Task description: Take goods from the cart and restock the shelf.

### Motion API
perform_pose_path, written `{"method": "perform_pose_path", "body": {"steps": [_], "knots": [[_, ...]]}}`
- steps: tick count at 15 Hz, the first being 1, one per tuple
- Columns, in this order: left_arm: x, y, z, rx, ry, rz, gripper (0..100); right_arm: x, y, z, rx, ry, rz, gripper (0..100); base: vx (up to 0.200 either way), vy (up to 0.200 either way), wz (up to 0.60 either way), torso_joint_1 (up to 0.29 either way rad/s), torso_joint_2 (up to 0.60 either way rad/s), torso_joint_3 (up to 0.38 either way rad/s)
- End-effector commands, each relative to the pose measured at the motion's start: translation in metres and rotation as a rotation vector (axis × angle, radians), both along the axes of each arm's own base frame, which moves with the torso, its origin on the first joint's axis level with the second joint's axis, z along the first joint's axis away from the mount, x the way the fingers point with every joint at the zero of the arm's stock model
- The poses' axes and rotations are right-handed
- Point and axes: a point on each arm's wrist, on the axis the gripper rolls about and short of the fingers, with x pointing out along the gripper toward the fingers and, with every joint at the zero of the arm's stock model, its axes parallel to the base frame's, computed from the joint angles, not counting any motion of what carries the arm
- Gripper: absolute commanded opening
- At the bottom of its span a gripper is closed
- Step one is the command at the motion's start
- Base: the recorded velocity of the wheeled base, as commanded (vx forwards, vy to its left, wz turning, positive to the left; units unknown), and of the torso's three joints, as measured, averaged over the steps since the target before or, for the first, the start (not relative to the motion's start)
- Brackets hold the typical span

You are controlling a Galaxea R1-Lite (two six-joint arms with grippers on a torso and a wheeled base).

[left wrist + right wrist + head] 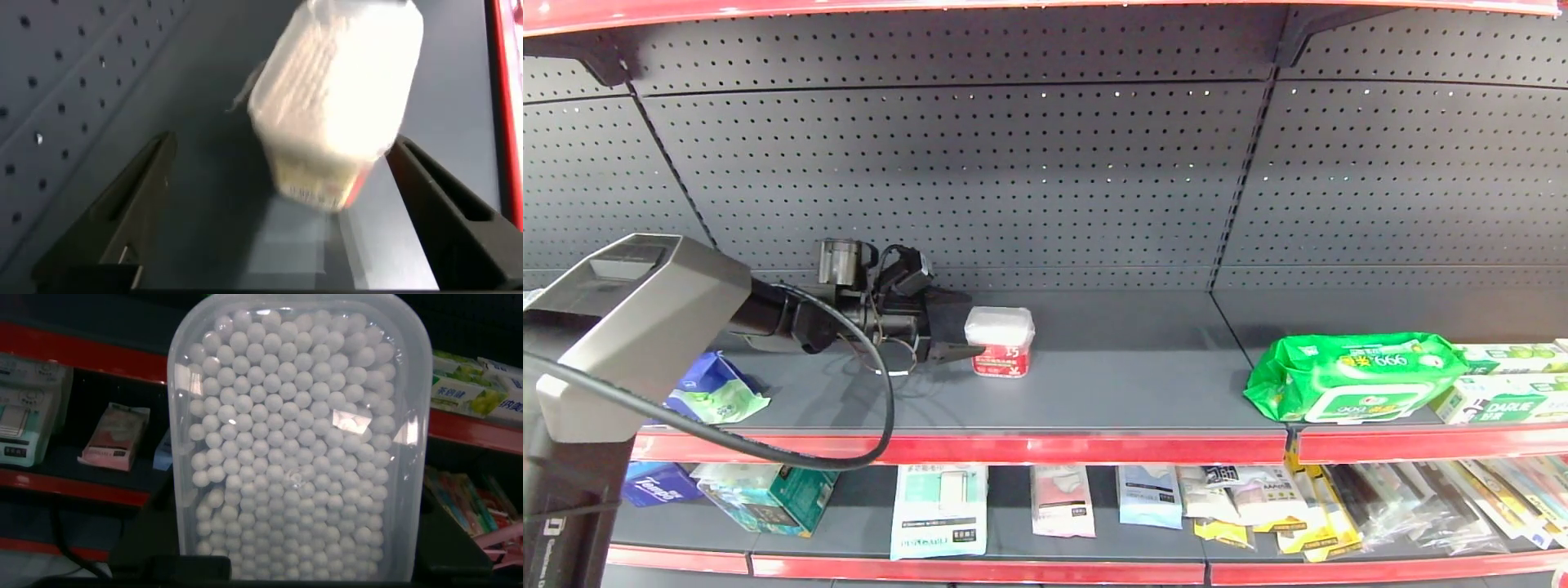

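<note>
White swab tub (1000,340) stands upright on the shelf (1111,388), at the tips of my open left jaws (no grip on it). Withdrawing askew could clip and topple it. Right jaws grip a second tub (298,441).

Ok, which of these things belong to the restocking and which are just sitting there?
Job: left gripper, open around the white tub on the upper shelf; clear swab box, held ready.
Lying about: green wipes pack, blue pouch, packets on the lower shelf.
</note>
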Motion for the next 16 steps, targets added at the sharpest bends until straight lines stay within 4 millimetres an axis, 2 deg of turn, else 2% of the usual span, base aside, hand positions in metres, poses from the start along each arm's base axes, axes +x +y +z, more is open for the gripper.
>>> {"method": "perform_pose_path", "body": {"steps": [1, 8, 16], "knots": [[0.002, -0.009, -0.009, -0.006, 0.017, -0.012, 100, 0.0, 0.0, 0.0, -0.001, -0.002, 0.001, 0, 0.0, 0.0, 0.0, 0.0, 0.0, 0.0], [0.007, -0.011, -0.02, -0.013, 0.028, -0.008, 100, 0.0, 0.0, 0.0, -0.004, -0.002, -0.001, 0, 0.0, 0.0, 0.0, 0.0, 0.0, 0.0], [0.008, -0.029, -0.016, -0.025, 0.026, -0.038, 100, 0.0, 0.0, 0.0, -0.005, -0.002, -0.001, 0, 0.0, 0.0, 0.0, 0.0, 0.0, 0.0]]}}
